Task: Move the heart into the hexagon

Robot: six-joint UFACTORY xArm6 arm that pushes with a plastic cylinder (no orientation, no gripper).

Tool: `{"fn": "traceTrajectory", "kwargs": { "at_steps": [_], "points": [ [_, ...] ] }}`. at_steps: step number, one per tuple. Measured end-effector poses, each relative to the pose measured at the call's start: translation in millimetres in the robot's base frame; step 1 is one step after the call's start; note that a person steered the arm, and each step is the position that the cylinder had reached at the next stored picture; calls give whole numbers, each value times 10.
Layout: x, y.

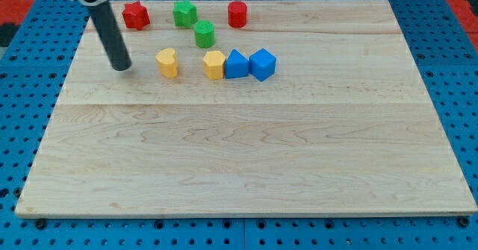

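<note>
The yellow heart (168,62) sits on the wooden board in the upper left part. The yellow hexagon (213,64) stands a short gap to its right, touching a blue block (236,63). My tip (121,67) rests on the board to the left of the heart, apart from it by about one block's width. The dark rod slants up to the view's top left.
A blue cube (262,63) sits right of the blue block. A red star (136,15), a green block (184,13), a green cylinder (204,33) and a red cylinder (237,14) stand along the top. The board (246,153) lies on a blue pegboard.
</note>
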State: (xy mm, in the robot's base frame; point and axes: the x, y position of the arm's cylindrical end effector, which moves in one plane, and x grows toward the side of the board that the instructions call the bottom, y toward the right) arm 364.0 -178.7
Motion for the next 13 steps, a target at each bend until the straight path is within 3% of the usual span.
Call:
{"fn": "traceTrajectory", "kwargs": {
  "at_steps": [2, 4, 6, 8, 13],
  "points": [
    [174, 610],
    [26, -127],
    [-10, 847],
    [-111, -256],
    [-198, -260]
  ]
}}
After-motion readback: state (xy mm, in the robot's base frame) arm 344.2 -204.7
